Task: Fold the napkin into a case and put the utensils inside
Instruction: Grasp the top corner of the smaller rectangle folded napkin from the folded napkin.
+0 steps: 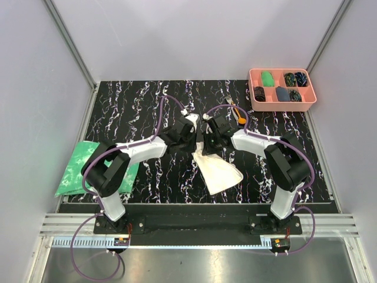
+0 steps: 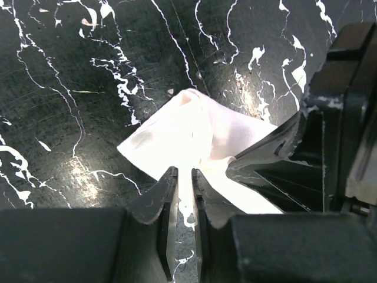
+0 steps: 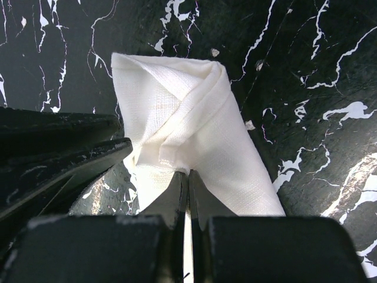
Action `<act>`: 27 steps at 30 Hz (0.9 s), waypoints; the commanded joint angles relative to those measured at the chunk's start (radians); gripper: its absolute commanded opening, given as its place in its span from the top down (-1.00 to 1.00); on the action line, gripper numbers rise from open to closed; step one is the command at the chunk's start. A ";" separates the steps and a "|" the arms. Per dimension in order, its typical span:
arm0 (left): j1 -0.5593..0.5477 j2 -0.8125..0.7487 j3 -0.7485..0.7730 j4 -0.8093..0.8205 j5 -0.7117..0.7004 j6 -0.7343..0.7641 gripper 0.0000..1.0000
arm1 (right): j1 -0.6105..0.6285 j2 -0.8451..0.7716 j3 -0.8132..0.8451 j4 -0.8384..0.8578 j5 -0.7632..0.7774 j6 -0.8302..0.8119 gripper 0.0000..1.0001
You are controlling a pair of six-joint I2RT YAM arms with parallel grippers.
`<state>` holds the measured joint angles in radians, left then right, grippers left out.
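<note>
The cream-white napkin (image 1: 219, 171) lies partly folded at the middle of the black marbled table, its upper end lifted in my right gripper. My left gripper (image 1: 196, 141) is slightly open over a napkin (image 2: 188, 130) edge, with nothing between its tips (image 2: 184, 174). My right gripper (image 1: 208, 144) is shut on a folded layer of the napkin (image 3: 194, 118) at its fingertips (image 3: 188, 173). The two grippers sit almost touching. The utensils lie apart on the table behind them: a fork (image 1: 230, 101) and an orange spoon (image 1: 240, 117). No case shape shows.
A pink compartment tray (image 1: 254, 89) with several dark and green items stands at the back right. A green-and-white mottled cloth (image 1: 79, 168) lies at the left table edge, partly under the left arm. Grey walls enclose the table.
</note>
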<state>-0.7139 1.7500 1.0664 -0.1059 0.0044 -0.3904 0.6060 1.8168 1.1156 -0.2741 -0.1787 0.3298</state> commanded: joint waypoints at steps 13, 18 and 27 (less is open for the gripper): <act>-0.036 0.022 0.015 -0.017 -0.073 0.051 0.53 | -0.002 -0.008 0.012 0.012 -0.042 0.008 1.00; -0.042 0.028 0.017 -0.028 -0.087 0.055 0.47 | 0.000 -0.007 0.010 0.012 -0.039 0.008 1.00; -0.044 0.071 0.043 -0.040 -0.101 0.045 0.61 | -0.002 -0.007 0.004 0.013 -0.039 0.006 1.00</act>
<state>-0.7528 1.8076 1.0672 -0.1394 -0.0608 -0.3553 0.6060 1.8168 1.1156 -0.2745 -0.2035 0.3298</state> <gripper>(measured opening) 0.225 0.011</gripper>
